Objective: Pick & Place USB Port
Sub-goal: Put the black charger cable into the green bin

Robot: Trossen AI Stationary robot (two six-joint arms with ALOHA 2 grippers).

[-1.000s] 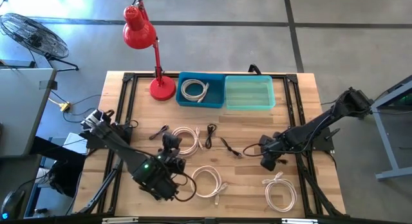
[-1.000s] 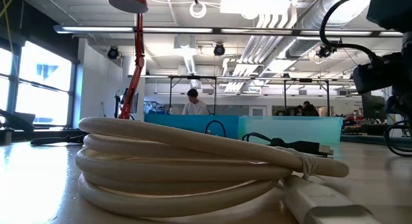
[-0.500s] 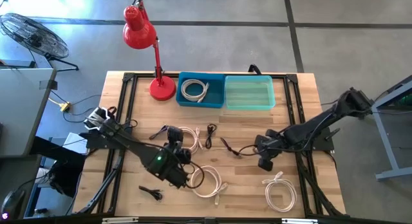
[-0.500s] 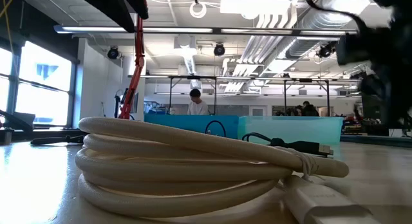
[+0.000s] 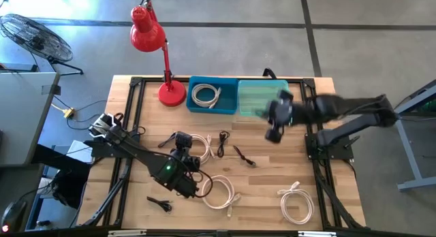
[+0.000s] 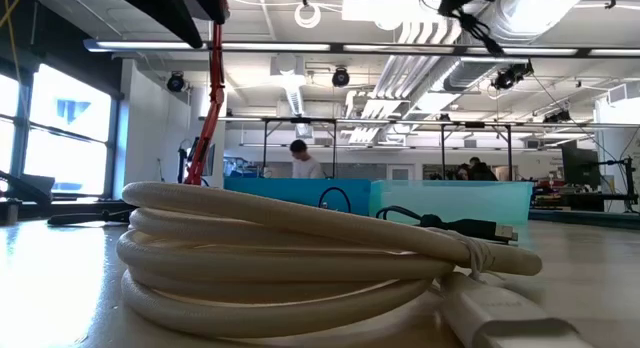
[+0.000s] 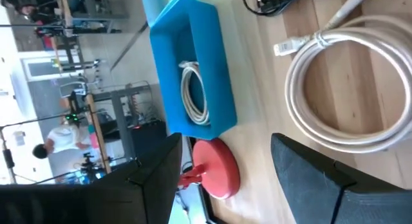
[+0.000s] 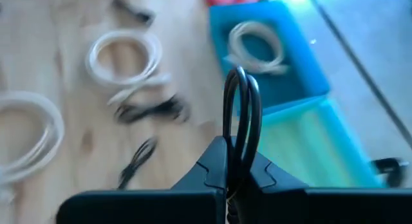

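My right gripper point(image 5: 274, 131) hangs high over the near edge of the teal bin point(image 5: 264, 101), shut on a black USB cable point(image 8: 241, 114). My left gripper point(image 5: 182, 147) stands open above a white cable coil point(image 5: 199, 147), nothing between its fingers point(image 7: 302, 166). In its wrist view the white coil point(image 7: 347, 89) lies on the wood in front of the blue bin point(image 7: 193, 63). Another black cable point(image 5: 243, 155) lies at mid-table. My right gripper pinches the black cable between its two shut fingers point(image 8: 212, 166). A narrow loop of it point(image 8: 242, 102) stands out beyond the fingertips. The fingers slant down toward the left. The cable is lifted clear of the table; what hangs below the fingers is hidden by the gripper.
The blue bin point(image 5: 212, 95) holds a white cable and stands beside the red lamp's base point(image 5: 172, 94). More white coils point(image 5: 221, 191) point(image 5: 296, 201) and black cables point(image 5: 160, 204) point(image 5: 223, 143) lie on the wood. In the low view a white coil point(image 6: 300, 258) fills the foreground.
My right gripper has risen quickly from the table's right-middle with the black cable, gone toward the far edge to above the teal bin's near side, and turned. My left gripper has shifted a little toward the far edge, uncovering a small black cable near the front edge.
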